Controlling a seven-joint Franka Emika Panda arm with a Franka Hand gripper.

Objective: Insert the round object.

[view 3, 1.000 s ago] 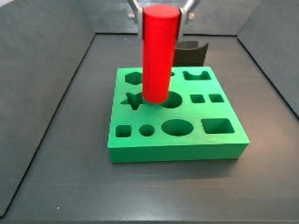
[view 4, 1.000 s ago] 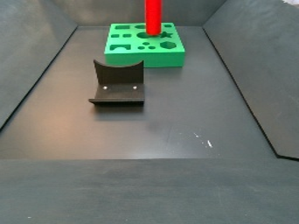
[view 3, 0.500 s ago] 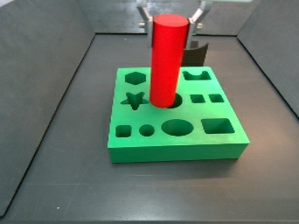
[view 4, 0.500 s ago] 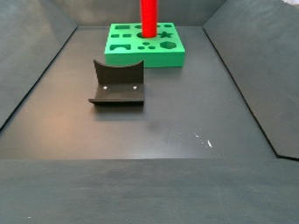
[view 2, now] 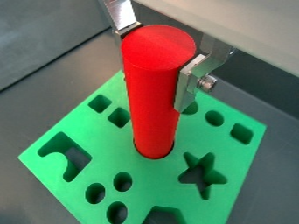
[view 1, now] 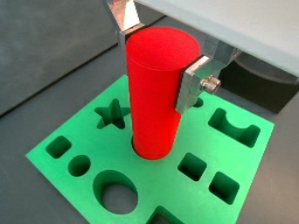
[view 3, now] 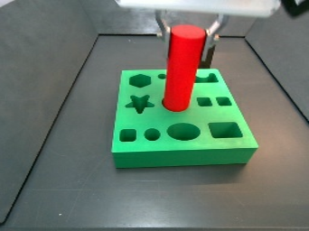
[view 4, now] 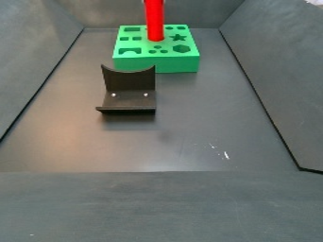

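Observation:
The round object (view 3: 182,68) is a tall red cylinder standing upright with its lower end in a round hole of the green block (view 3: 182,155). My gripper (view 3: 190,32) is above the block, its silver fingers (view 1: 193,83) pressed on both sides of the cylinder's upper end, so it is shut on it. Both wrist views show the cylinder (view 1: 158,87) (view 2: 156,87) between the plates, entering the hole in the block (view 1: 52,149) (view 2: 82,131). In a side view the cylinder (view 4: 153,19) rises from the block (view 4: 177,62) at the far end; the gripper is out of frame there.
The fixture (view 4: 127,90) stands on the dark floor in front of the block in a side view, and partly shows behind the block (view 3: 205,52) in a side view. The block has several other shaped holes, including a star (view 3: 139,103). Grey walls enclose the floor.
The gripper has come down with the red cylinder. The cylinder stands lower and less of it shows above the block than a second ago.

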